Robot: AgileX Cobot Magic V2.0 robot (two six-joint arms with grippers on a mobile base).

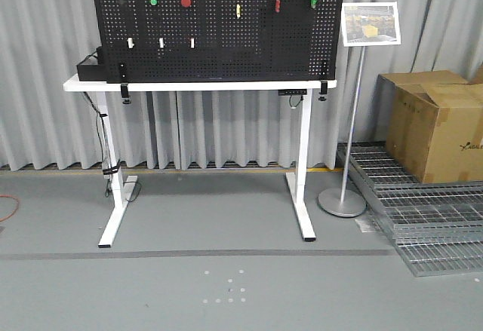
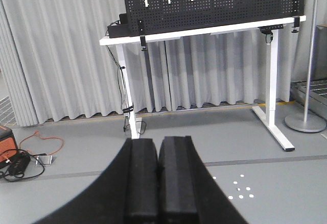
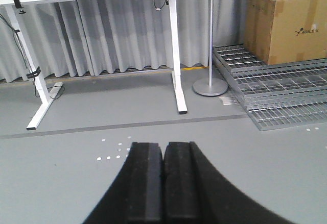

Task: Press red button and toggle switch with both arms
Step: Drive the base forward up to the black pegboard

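Left gripper (image 2: 158,183), right gripper (image 3: 163,183) closed; red button (image 1: 186,1) faces outward on pegboard (image 1: 226,44).

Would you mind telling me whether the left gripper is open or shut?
Shut. In the left wrist view the left gripper has its jaws pressed together, nothing between them.

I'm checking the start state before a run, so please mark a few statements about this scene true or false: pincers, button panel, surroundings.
1. The left pincer and right pincer are both shut, holding nothing. True.
2. On the pegboard, the red button sits right of the green button. True.
3. The cardboard box stands on the white table. False: it stands down at floor level, beside the table.
4. The left pincer touches the pegboard. False: it hangs over the floor, well short of the table.
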